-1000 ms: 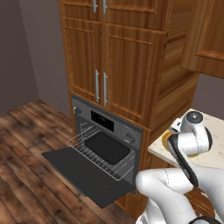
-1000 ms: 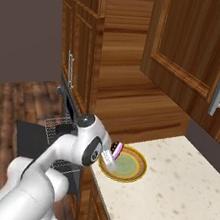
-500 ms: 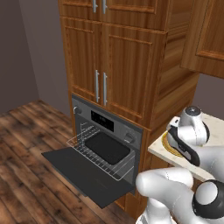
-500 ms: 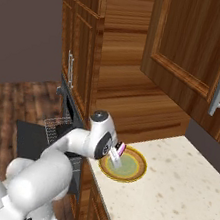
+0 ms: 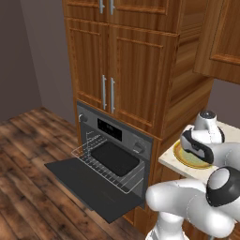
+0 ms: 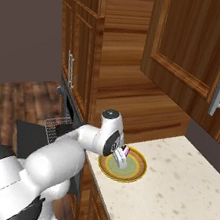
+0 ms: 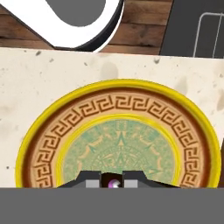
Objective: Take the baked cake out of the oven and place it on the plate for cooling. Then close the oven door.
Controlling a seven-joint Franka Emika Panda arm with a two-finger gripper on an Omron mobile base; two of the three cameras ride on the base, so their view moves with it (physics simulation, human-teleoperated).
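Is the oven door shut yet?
No, in the left base view the oven door hangs down open in front of the oven, with the wire rack and a black tray pulled out over it.

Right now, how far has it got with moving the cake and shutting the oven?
Done: the cake is out of the oven. In hand: the fingers grip it above the plate, not yet set down. Left: release it on the plate, then shut the oven door, which hangs open.
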